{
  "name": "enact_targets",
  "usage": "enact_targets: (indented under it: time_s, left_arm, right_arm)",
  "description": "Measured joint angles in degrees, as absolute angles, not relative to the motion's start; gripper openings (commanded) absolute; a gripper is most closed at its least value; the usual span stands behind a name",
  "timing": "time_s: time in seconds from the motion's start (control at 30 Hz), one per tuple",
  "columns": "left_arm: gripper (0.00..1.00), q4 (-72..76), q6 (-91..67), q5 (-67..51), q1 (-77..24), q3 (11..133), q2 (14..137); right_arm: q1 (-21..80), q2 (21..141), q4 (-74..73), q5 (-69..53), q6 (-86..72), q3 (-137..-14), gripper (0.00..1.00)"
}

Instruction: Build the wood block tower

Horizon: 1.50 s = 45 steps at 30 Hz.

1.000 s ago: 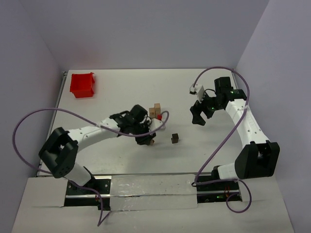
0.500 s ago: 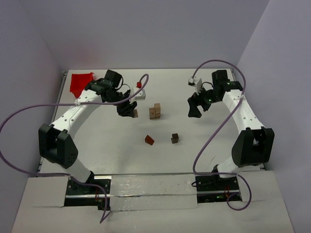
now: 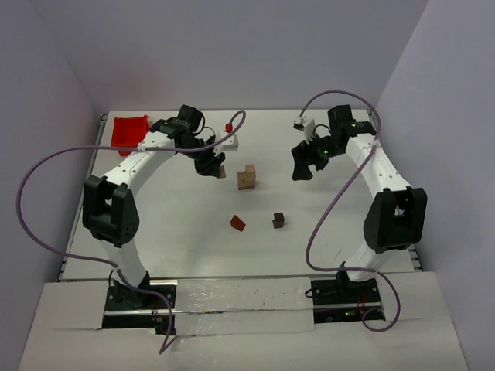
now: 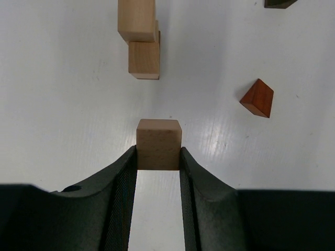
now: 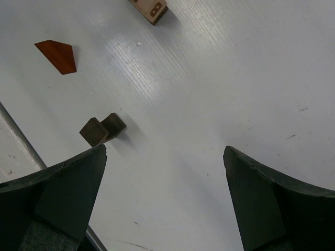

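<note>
Top external view took in the whole white table [image 3: 348,224]. The left arm reached to the far middle, its left gripper [image 3: 210,166] just left of the wood block tower [image 3: 247,177]. The tower was so far only a low group of light tan blocks, one part higher than the other. The right gripper [image 3: 300,168] hung to the tower's right, well apart from it. Nearer the arm bases lay a reddish-brown wedge [image 3: 237,223] and a dark brown block [image 3: 278,220], apart from each other and from the tower.

From above, the left fingers hid how they stood. The left wrist view settled it: the left gripper [image 4: 158,151] was partly closed, both inner faces pressed to the sides of a tan cube [image 4: 158,142]. That cube was held clear of the table. Ahead of it in that view stood the tower [image 4: 141,42], with the wedge [image 4: 258,98] off to the right.

The right wrist view showed the right gripper [image 5: 165,198] spread wide with only bare table between its fingers. Beyond it were the dark brown block [image 5: 102,129], the wedge [image 5: 57,56] and, at the top edge, a corner of the tower [image 5: 152,8] bearing a dark printed mark.

A red bin [image 3: 130,131] sat at the far left corner, seen only from above. The left arm crossed its right edge, and what it held could not be made out.
</note>
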State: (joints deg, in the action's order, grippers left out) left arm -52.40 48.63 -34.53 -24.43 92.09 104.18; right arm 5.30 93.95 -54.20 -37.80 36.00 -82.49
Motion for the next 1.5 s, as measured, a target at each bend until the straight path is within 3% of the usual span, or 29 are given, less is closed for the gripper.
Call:
enact_targets:
  time_s: [1.5]
  left_arm:
    - [0.14, -46.15, 42.28, -31.33, -29.64, 98.09, 114.23]
  right_arm:
    - [6.24, 95.42, -53.74, -35.38, 34.54, -84.42, 1.00]
